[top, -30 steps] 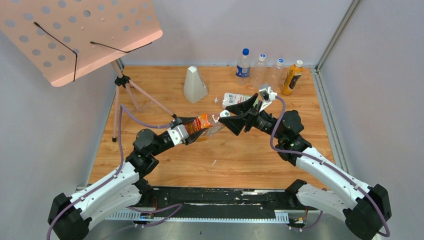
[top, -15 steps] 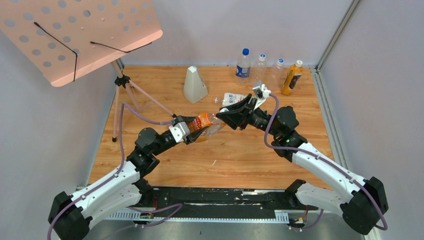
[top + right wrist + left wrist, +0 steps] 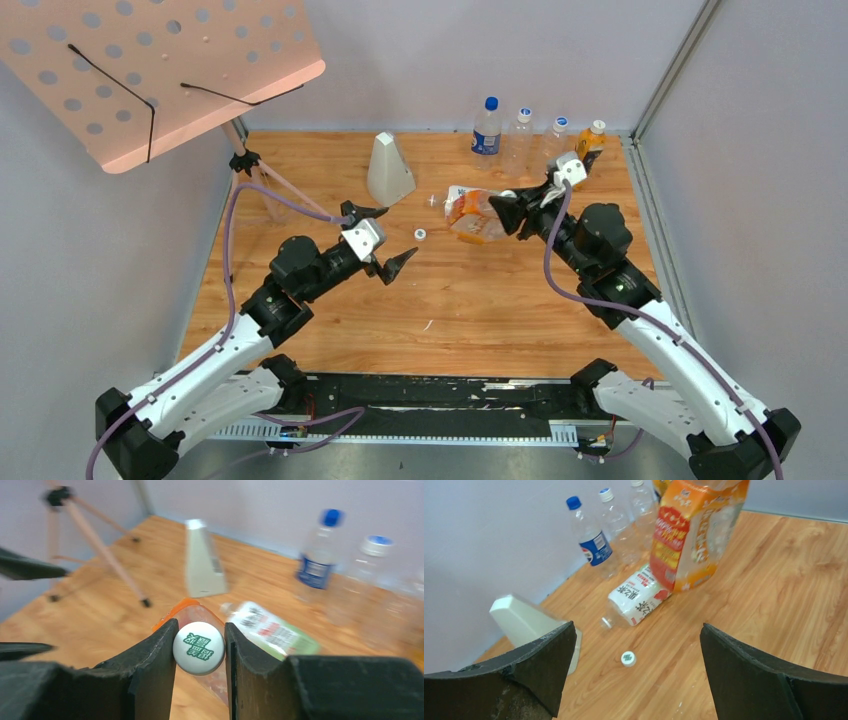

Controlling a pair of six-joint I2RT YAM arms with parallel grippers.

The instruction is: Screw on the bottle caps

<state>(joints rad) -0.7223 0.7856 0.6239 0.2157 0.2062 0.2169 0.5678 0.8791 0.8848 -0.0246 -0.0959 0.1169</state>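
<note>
In the overhead view, right of centre, the right hand (image 3: 507, 210) pinches a white cap (image 3: 199, 647) (green print on top) atop the smaller orange-labelled bottle (image 3: 470, 225), which tilts beneath it. Left of centre, the left hand (image 3: 638, 632) is spread wide and grips nothing. Between them a second white cap (image 3: 420, 234) lies loose on the wooden surface (image 3: 480, 310), near the open mouth of the larger bottle (image 3: 462, 196), which lies on its side.
</note>
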